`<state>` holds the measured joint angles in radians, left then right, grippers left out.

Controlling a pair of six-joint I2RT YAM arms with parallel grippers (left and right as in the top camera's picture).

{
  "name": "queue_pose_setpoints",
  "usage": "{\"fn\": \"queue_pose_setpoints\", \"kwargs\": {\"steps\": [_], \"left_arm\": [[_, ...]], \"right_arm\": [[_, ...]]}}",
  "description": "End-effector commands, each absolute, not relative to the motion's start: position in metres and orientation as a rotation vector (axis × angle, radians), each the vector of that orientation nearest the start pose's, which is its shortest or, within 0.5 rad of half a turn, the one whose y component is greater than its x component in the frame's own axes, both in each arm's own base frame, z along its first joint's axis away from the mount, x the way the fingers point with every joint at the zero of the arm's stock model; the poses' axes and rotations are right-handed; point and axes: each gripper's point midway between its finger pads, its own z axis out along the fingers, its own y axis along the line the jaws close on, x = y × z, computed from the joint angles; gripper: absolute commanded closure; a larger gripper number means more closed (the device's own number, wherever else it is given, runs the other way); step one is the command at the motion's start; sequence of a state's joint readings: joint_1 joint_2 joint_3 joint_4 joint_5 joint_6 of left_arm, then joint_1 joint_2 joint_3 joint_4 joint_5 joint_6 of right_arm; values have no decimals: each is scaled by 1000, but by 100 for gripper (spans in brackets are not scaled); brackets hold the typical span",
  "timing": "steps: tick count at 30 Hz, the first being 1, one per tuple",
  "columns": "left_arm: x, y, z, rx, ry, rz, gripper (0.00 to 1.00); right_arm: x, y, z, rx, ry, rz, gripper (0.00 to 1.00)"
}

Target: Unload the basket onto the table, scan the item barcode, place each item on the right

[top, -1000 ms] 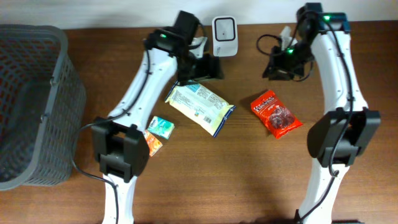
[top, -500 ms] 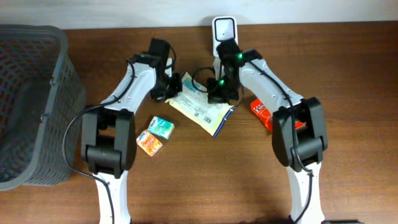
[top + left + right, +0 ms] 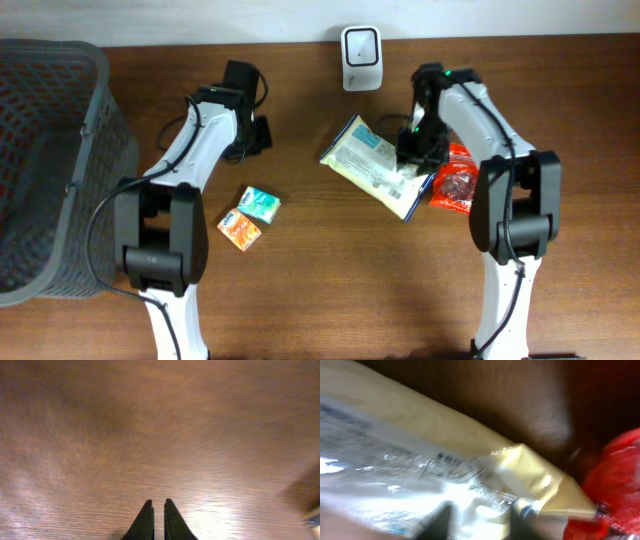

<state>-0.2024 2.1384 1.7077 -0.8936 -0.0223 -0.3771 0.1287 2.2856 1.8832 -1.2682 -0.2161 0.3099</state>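
Note:
The item, a cream and white snack packet (image 3: 372,163), lies flat right of the table's middle, below the white barcode scanner (image 3: 360,45) at the back edge. Its right end touches a red packet (image 3: 455,180). My right gripper (image 3: 412,150) hovers just over that end. In the right wrist view its blurred fingers (image 3: 442,517) stand apart over the shiny packet (image 3: 420,455), so the right gripper (image 3: 480,507) is open. My left gripper (image 3: 262,135) is far to the left over bare wood. The left gripper (image 3: 157,501) is shut on nothing. I cannot make out a barcode.
A dark mesh basket (image 3: 50,170) fills the left side. A small green box (image 3: 260,203) and an orange box (image 3: 238,228) lie near the left arm's base. The red packet (image 3: 615,475) sits right beside the item's corner.
The packet has slid right from under the scanner to the red packet, carried by the right gripper, whose jaws have since opened. The left gripper let go, drew back left and shut.

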Motion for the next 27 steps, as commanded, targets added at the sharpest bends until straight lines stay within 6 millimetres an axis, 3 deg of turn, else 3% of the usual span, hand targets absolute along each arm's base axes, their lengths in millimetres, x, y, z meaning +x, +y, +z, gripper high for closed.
{"fn": "queue_pose_setpoints", "kwargs": {"steps": [1,4,7,8,10,12,16,18,23,24,27], "left_arm": [[475,-134,81,-128,2808,-406,63],[471,-168,73,-25,2815,-684,38],[462,-189,58,22,2850,-798,18],[460,-192,53,36,2861,-798,18],[451,-210,52,161,2857,-825,9],[446,-230,53,225,2844,-827,6],[448,-257,56,317,2780,-809,6],[453,-249,45,217,2816,-653,8],[444,-254,8,192,2899,-702,9],[440,-258,3,198,2913,-751,13],[432,-268,-2,209,2930,-856,46]], "right_arm": [[421,120,49,107,3196,612,12],[419,132,60,51,3178,746,12],[431,119,94,84,3139,734,10],[437,111,107,98,3116,715,5],[460,69,147,182,3004,634,1],[473,27,170,288,2916,611,1],[473,-33,169,467,2873,592,2],[471,-53,169,526,2856,585,1],[468,-65,169,566,2849,583,1],[468,-65,169,567,2849,582,1],[468,-65,169,567,2849,583,1]]}}
